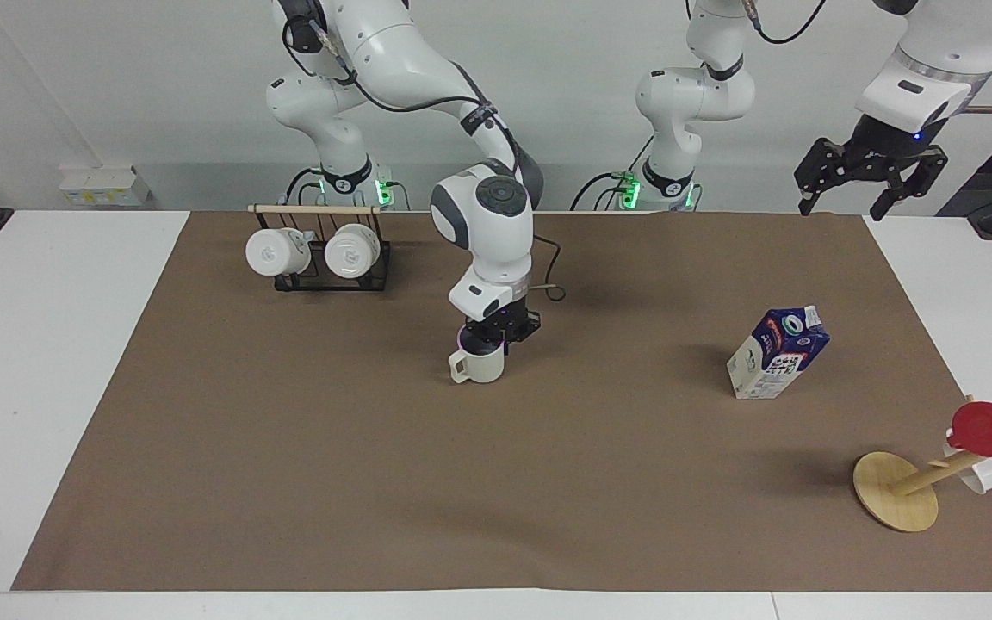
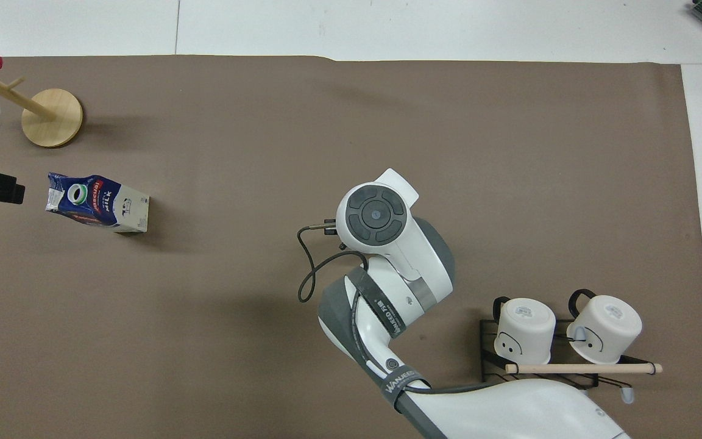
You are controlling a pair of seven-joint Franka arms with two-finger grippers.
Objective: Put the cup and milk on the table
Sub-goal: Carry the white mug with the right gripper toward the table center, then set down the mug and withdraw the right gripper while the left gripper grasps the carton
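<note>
The light is bright and even, and it comes from above. Soft dark shadows lie on the brown mat [image 1: 289, 482] beside the milk [image 1: 777, 353] and under the right arm [image 2: 387, 244]. Both pictures look sharp, with no glare. Green lights glow at the arm bases.
</note>
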